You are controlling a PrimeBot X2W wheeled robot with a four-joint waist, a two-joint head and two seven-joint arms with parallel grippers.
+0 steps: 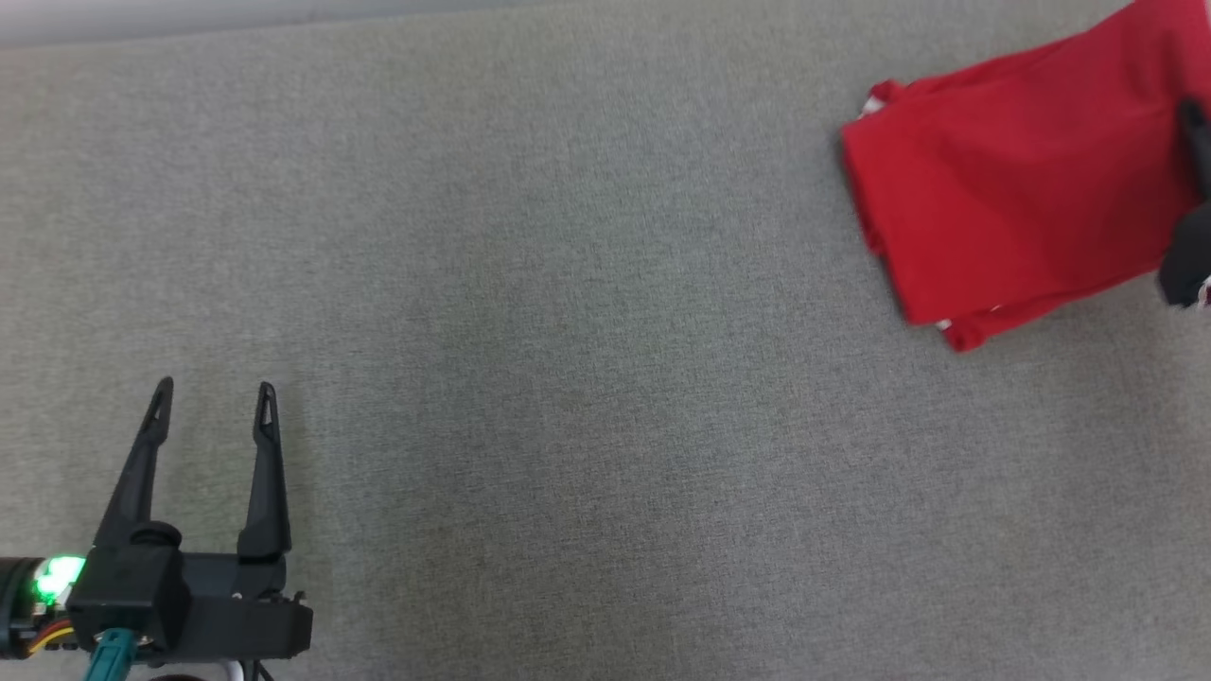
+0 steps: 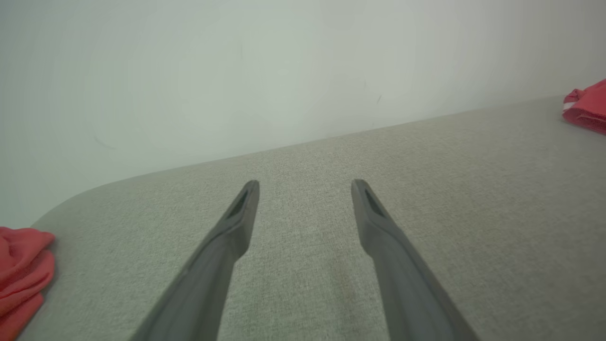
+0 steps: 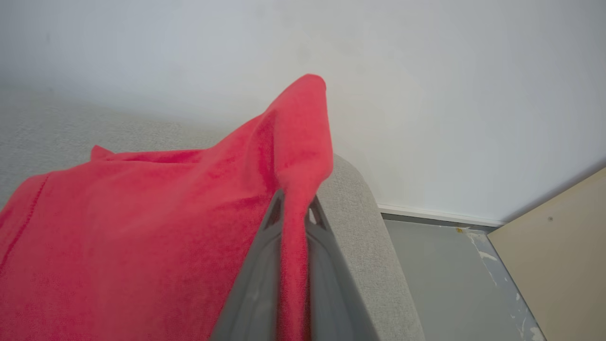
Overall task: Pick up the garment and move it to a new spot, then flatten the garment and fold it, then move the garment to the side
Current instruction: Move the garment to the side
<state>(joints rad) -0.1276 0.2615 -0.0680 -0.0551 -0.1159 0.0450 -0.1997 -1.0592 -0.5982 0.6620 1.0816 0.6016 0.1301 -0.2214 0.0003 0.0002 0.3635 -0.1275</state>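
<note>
Red garment [image 1: 1012, 180] looks soft and limp; my right gripper [image 3: 294, 208] pinches its edge, left gripper [image 1: 216, 386] gapes empty.

A grey fabric-covered surface [image 1: 568, 331] bears a folded red garment [image 1: 1012, 180] near its far right corner

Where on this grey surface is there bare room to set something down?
The broad middle of the grey surface, between the open left gripper and the folded red garment, is bare. Crowded: the far right corner, where the right gripper pinches the garment, and the surface's left edge, where another red cloth lies.
</note>
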